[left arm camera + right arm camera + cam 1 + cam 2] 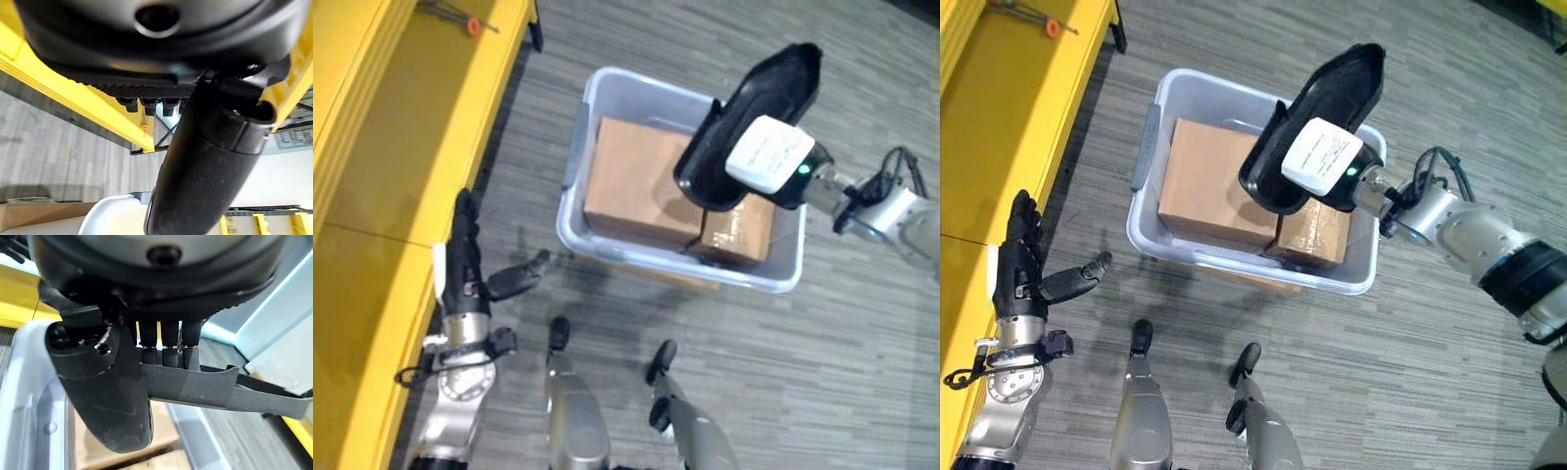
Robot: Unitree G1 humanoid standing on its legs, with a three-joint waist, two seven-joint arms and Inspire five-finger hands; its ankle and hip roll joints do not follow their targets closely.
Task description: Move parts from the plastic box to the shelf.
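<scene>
A long black moulded part (759, 98) hangs over the pale plastic box (570, 227), tilted with one end up. My right hand (105, 391) is shut on it: its fingers (168, 345) curl over the part's edge (195, 384) and the thumb presses from the other side. In the box lie a large cardboard carton (636, 186) and a smaller one (739, 233). The yellow shelf (401, 147) runs along the left. My left hand (462, 264) is open beside the shelf's edge, fingers straight, thumb spread toward the box, holding nothing.
An orange-tipped tool (473, 25) lies at the far end of the shelf. The box stands on a cardboard carton over grey plank flooring (862, 372), with bare floor to its right and in front of it. A black shelf leg (536, 34) stands near the box's far left corner.
</scene>
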